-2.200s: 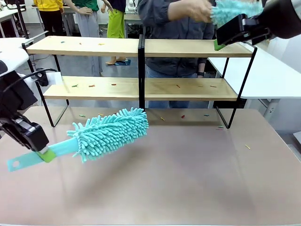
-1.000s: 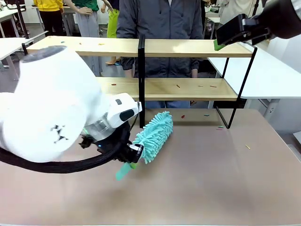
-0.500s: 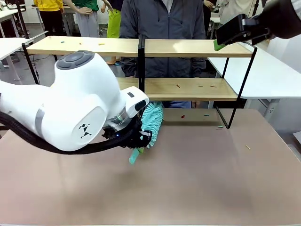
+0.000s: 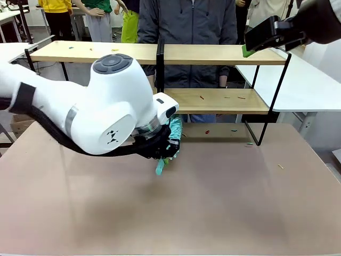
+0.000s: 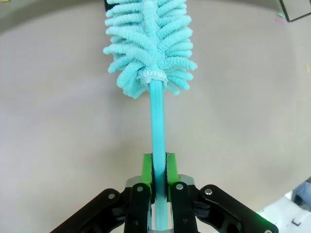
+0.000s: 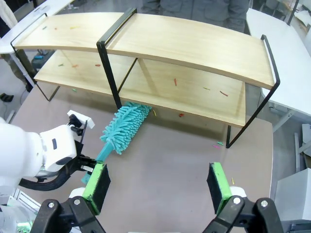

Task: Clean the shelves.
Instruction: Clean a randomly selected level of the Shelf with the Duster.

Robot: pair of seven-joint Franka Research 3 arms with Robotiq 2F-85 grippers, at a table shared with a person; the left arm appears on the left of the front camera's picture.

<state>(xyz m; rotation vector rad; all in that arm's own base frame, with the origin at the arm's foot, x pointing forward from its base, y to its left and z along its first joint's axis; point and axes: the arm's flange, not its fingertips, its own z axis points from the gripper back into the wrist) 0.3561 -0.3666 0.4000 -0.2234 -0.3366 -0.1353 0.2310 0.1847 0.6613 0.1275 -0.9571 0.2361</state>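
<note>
Right wrist view: shelves (image 6: 184, 48) stand just beyond left tool (image 5: 159, 167) gripping duster (image 6: 124, 127).

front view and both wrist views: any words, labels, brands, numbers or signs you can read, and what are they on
No word, number or label can be read in any of the three views.
A small black emblem sits on the white housing of the left arm: it is a symbol, with no letters to read.
There is no print on the duster, the shelves or the table.
</note>
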